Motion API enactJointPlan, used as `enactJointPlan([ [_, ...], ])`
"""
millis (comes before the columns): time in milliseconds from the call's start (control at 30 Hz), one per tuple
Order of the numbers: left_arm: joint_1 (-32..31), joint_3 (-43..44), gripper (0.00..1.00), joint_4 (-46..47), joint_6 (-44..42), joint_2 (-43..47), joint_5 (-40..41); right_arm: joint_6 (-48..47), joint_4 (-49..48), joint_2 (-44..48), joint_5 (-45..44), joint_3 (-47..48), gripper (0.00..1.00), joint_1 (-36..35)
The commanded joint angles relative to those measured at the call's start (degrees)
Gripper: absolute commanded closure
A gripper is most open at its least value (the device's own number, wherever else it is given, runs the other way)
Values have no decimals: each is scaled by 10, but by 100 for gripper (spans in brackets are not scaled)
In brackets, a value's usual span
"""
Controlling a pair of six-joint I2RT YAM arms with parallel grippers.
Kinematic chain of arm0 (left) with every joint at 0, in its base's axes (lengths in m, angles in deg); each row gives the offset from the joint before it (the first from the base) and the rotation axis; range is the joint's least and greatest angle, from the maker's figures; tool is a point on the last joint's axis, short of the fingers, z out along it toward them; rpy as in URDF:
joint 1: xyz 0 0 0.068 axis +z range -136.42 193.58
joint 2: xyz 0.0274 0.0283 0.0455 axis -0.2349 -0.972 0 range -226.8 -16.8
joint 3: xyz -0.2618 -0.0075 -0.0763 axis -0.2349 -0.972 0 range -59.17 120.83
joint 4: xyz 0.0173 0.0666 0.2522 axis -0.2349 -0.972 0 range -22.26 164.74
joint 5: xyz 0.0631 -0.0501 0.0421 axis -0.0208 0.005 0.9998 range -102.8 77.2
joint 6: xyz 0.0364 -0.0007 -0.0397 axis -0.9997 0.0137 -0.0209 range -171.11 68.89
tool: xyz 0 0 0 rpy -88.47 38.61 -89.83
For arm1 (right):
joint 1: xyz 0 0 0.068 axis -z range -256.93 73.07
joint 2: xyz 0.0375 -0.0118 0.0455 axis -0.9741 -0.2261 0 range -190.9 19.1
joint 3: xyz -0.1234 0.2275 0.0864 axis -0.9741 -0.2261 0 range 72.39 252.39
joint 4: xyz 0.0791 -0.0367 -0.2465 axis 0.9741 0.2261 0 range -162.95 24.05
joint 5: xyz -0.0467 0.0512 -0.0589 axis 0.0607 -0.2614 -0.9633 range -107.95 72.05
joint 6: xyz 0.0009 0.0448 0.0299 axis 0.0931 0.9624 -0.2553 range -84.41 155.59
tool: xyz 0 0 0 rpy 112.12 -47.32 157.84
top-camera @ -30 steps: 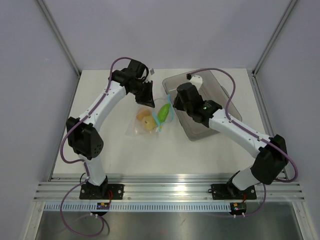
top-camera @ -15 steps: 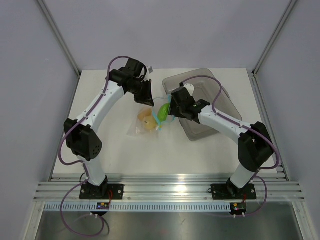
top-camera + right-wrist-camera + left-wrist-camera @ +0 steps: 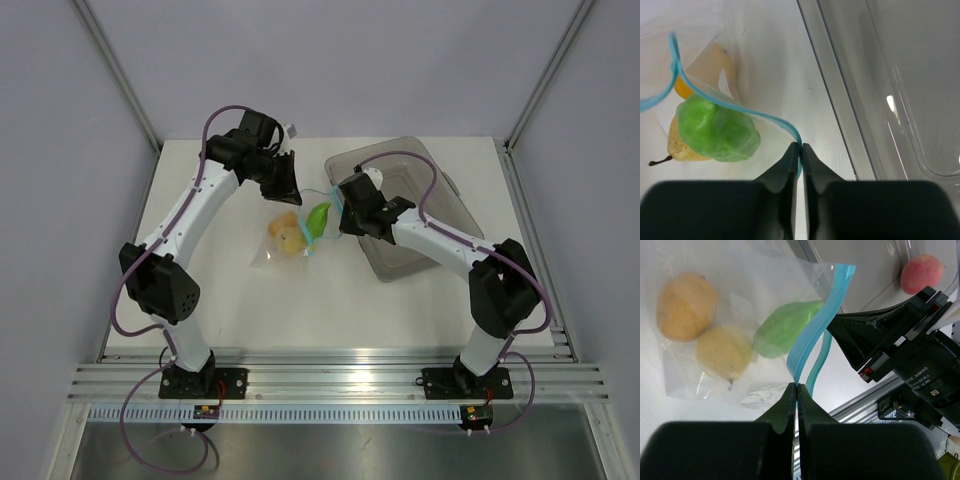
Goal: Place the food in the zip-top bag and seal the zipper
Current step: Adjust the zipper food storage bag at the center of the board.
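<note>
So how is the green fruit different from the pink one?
The green fruit is elongated; the pink one is round. The green fruit sits at the mouth of the bag, partly behind the blue zipper; the pink one lies outside the bag, over by the tray. Both are small toy foods.

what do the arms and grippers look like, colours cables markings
Both arms, left arm and right arm, have white tubular links, bulky black joint housings and a purple cable looping alongside. The left gripper and right gripper have dark, tapering fingers. A black motor housing on the right wrist carries small white DAMIAO lettering.
</note>
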Motion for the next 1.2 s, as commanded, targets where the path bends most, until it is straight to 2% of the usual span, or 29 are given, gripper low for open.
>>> enactJointPlan([
  [0,12,18,100,8,-10,44,-10,-4,-16,5,4,39,92,-4],
  [33,14,17,100,8,-12,46,-11,-15,-16,7,5,46,97,-4],
  [100,20,11,100,7,-13,52,-10,-27,-2,7,-5,79,100,-4],
  [467,33,-21,100,22,-11,61,-2,-45,-35,71,61,110,100,-7],
  [700,27,-51,100,40,-2,45,-18,-50,26,-12,51,128,100,-6],
  [733,27,-51,100,44,-1,48,-18,-45,28,-11,53,125,86,-6],
  [800,27,-43,100,45,0,50,-20,-46,20,13,49,115,67,-6],
  [833,27,-39,100,43,1,48,-20,-49,24,24,32,113,45,-6],
  [1000,24,-20,100,47,8,28,-30,-64,59,117,-37,93,30,-4],
  [1133,19,-12,100,53,14,14,-36,-57,96,191,-92,52,26,11],
  [1167,18,-12,100,54,15,14,-37,-53,107,218,-100,30,20,34],
])
